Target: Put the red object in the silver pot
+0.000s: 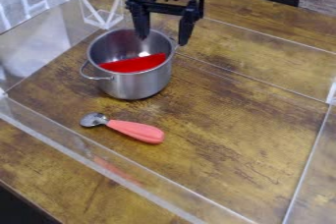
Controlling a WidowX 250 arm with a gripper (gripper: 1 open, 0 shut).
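Utensil (125, 128) flat on the desk (223, 120), in front of the pot (129, 63) and apart from it, silver head to the left. Flat red piece (133, 63) inside the pot. Tool (163, 31) above the pot's far rim, spread wide, empty.

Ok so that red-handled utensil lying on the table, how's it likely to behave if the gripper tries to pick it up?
The red-handled utensil looks rigid, so it probably won't flop. Its rounded handle may roll or slip between closing fingers. It lies flat on the wooden table, so a low grasp seems needed. It looks small and likely light, with the metal head perhaps tipping it slightly.
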